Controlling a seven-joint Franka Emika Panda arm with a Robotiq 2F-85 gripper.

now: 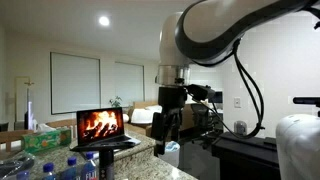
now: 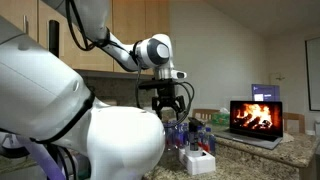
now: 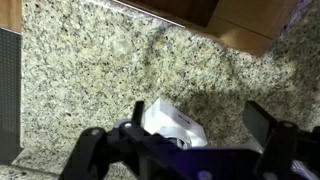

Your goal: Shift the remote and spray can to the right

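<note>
My gripper point(image 3: 200, 128) is open, with its two dark fingers spread wide above the granite counter point(image 3: 100, 70). It hangs in the air in both exterior views point(image 1: 162, 132) point(image 2: 165, 106) and holds nothing. A small white box point(image 3: 172, 122) lies on the counter below it, close to one finger. The remote is not in view. A slim pale upright thing point(image 1: 30, 110) stands at the far end of the counter and may be the spray can; it is too small to be sure.
An open laptop showing a fire picture point(image 1: 100, 126) point(image 2: 257, 116) stands on the counter. Clear water bottles with blue labels point(image 2: 186, 130) point(image 1: 60, 168) cluster near the white box point(image 2: 198, 160). A green box point(image 1: 45, 140) sits beside the laptop. Wooden cabinets point(image 3: 220, 15) border the counter.
</note>
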